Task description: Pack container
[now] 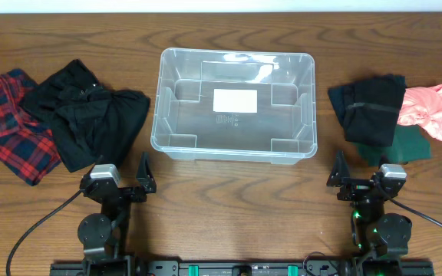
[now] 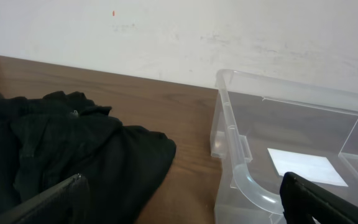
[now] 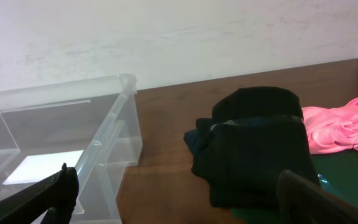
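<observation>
Green cloth [image 1: 410, 144] mostly hidden under black garment [image 1: 371, 107], container [image 2: 232, 134] cut off by left wrist view's right edge

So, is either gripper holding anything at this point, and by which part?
Nothing is held: the left gripper and right gripper are both open and empty.

White label [image 1: 235, 100] on container [image 1: 162, 115] base, no legible text, embossed mark [image 1: 227, 119] unreadable
</observation>
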Robot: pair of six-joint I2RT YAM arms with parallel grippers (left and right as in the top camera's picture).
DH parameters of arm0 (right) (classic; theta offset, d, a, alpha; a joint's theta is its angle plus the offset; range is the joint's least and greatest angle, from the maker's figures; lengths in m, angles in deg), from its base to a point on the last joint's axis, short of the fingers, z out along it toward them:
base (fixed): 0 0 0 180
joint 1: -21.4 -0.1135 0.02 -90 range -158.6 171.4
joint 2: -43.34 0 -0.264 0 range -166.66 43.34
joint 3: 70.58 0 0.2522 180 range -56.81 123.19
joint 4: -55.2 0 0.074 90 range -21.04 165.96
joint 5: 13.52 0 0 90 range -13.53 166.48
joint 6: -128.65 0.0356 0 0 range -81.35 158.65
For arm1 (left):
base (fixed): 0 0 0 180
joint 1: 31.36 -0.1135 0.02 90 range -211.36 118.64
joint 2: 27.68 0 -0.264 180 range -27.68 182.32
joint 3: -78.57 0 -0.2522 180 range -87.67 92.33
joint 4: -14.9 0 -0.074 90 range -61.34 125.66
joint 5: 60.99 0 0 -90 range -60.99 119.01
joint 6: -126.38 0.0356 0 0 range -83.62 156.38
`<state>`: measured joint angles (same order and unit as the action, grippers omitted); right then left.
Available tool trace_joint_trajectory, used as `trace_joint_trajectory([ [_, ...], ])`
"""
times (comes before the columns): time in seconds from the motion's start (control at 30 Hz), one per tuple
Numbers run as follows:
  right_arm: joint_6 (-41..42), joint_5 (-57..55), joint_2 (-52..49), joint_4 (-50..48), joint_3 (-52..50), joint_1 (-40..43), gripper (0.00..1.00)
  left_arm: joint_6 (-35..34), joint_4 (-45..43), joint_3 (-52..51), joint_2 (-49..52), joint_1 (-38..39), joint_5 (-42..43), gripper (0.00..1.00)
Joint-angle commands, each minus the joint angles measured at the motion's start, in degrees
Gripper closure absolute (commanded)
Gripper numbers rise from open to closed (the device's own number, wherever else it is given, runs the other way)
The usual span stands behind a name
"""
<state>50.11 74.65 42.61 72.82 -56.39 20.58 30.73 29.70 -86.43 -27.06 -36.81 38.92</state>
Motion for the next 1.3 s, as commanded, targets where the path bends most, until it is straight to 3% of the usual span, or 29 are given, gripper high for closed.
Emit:
trace_joint_trajectory([
  [0.0,-0.83,-0.94,-0.02,0.09,-0.11,0.37,0.01,0.92,1.20,-1.01,-0.24,0.17,0.37,0.02],
  [0.2,-0.85,-0.94,-0.02,0.09,-0.11,0.37,0.01,0.72,-1.92,-0.26,0.04,0.17,1.49,0.02],
  [0.3,-0.83,-0.94,-0.02,0.07,-0.11,0.37,0.01,0.59,0.46,6.21,2.12,-0.09,0.46,0.02],
  [0.4,-0.85,-0.94,-0.02,0.07,-0.11,0.37,0.01,0.50,8.63,16.50,10.56,-1.29,-2.97,0.02],
  [0.77,-0.83,-0.94,-0.02,0.09,-0.11,0.37,0.01,0.74,47.36,60.92,54.60,-3.76,-2.86,0.02],
  [1.03,-0.83,-0.96,-0.02,0.09,-0.11,0.37,0.01,0.74,52.50,62.93,70.31,-3.76,-3.04,0.02],
  [1.27,-0.85,-0.94,-0.02,0.09,-0.11,0.37,0.01,1.66,52.48,62.93,76.30,-3.76,-2.38,0.02],
])
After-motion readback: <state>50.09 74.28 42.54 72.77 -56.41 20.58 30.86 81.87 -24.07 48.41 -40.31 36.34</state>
